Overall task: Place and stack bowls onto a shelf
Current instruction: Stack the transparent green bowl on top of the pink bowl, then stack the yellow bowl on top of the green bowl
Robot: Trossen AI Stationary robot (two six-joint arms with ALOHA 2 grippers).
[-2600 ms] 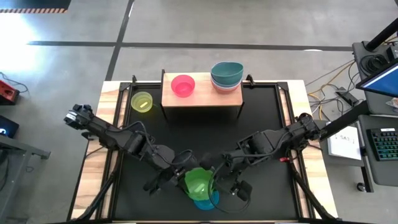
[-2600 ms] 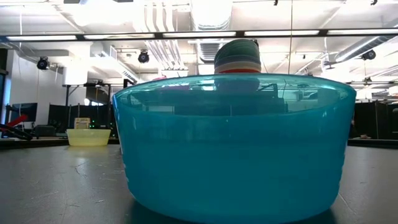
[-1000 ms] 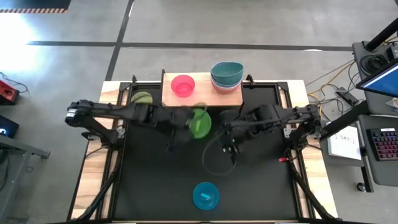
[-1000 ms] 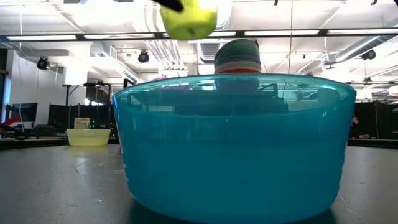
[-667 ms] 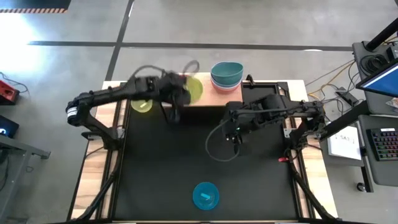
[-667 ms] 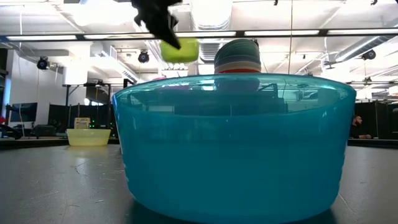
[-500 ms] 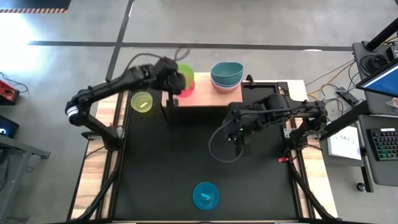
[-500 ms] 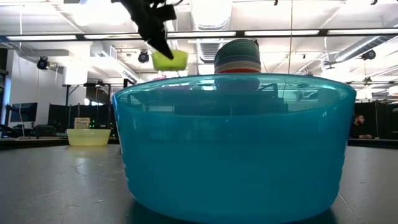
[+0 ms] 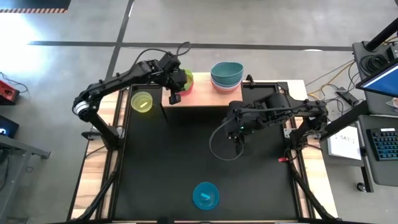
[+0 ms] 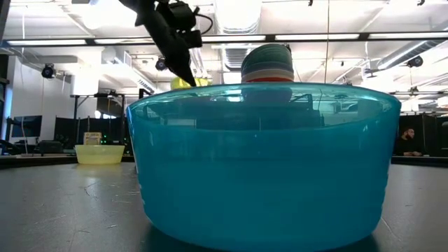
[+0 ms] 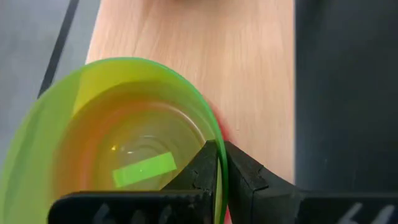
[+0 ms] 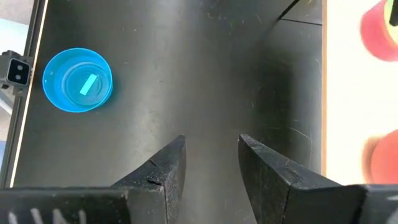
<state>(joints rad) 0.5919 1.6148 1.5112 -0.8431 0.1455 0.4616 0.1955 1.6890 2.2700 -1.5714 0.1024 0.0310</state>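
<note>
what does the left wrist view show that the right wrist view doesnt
Only the left wrist view shows most of the green bowl, with the left end effector shut on its rim, over the shelf with a sliver of the magenta bowl showing under it. Only the right wrist view shows the bright blue bowl sitting alone on the black tabletop, with the right end effector open and empty above it. Both views show the pale wood shelf top and part of the black tabletop.

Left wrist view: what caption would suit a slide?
Left pincer clamps the green bowl's rim above the shelf.
</note>
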